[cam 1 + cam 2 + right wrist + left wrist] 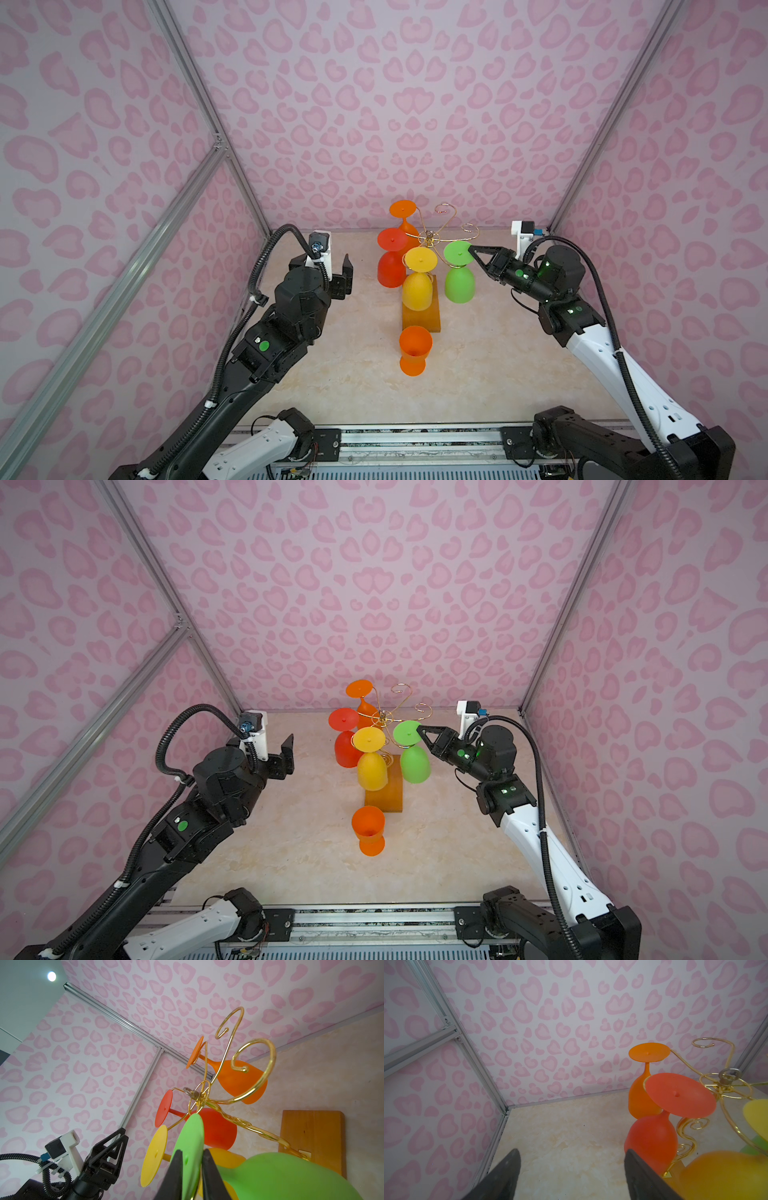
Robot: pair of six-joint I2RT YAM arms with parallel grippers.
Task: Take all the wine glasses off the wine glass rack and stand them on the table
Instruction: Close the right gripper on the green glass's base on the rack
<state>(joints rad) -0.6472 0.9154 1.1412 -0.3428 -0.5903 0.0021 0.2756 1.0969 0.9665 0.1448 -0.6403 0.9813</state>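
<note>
My target, the green wine glass (459,282), hangs bowl-down from an arm on the right side of the wine glass rack (428,321), its flat foot on top. It is matte, opaque lime. My right gripper (192,1150) pinches the foot's edge, one finger on each face. The rack is thin gold wire with curled ends on an amber wooden block, standing at the far middle of a beige marbled tabletop (353,374), enclosed by pink heart-print walls (374,104). A yellow glass (417,291) hangs just beside the green one, with a red glass (390,270) and an orange glass (404,210) beyond. Another orange goblet (415,345) stands upright before the base. My left gripper (572,1152) hangs spread, left of the rack.
</note>
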